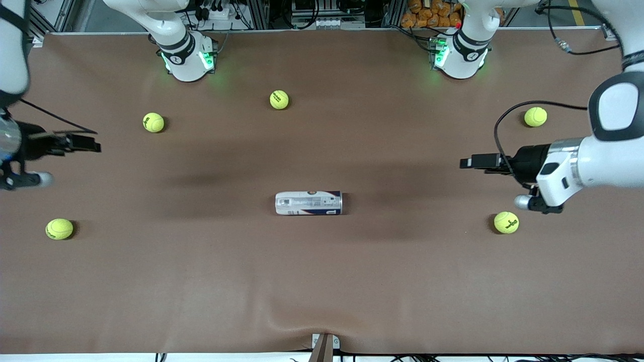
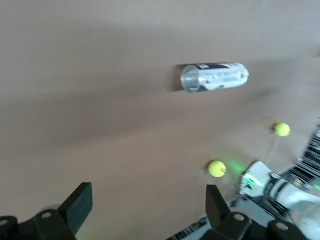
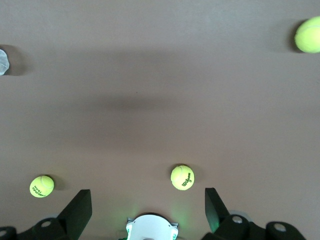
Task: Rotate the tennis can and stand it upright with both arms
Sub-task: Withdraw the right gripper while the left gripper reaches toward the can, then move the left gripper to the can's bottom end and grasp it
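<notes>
While tennis can (image 1: 308, 203) lies flat | five balls scattered | both pincers wide

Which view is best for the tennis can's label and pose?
Front view: the tennis can lies on its side mid-table, whole length and label visible, untouched. Left wrist view shows it end-on toward the open rim, blurrier. Right wrist view catches only a sliver at the picture's edge.

The can (image 1: 308, 203) is white, navy and red on a brown bench (image 1: 322, 281); yellow-green balls (image 1: 278, 99) lie around the can; both arms (image 1: 598, 161) are white with black bands.
</notes>
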